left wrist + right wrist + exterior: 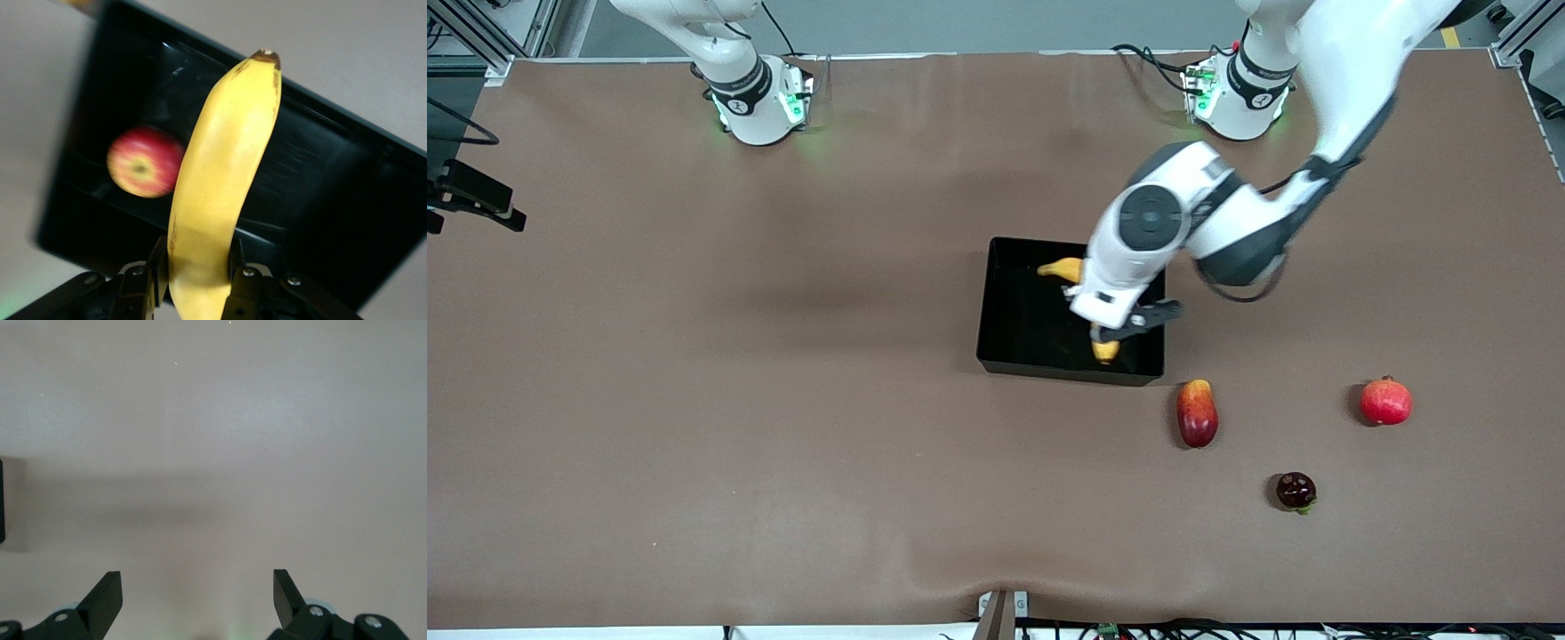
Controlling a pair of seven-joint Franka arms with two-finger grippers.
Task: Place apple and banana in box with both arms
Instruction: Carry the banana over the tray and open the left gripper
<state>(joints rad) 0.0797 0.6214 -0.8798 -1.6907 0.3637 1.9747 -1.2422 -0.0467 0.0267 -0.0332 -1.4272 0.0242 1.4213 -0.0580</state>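
The black box (1014, 302) lies mid-table. My left gripper (1112, 333) is over it and shut on the banana (1062, 268), whose two ends stick out past the wrist. In the left wrist view the fingers (152, 267) clamp the yellow banana (220, 167) near one end, above the box (333, 173). The apple (143, 171), red with yellow streaks, lies inside the box; the left arm hides it in the front view. My right gripper (197, 593) is open and empty over bare table and shows at the left edge of the front view.
A red-yellow mango (1197, 412) lies just nearer the front camera than the box's corner. A round red fruit with a nub (1385, 401) and a small dark fruit (1296, 491) lie toward the left arm's end.
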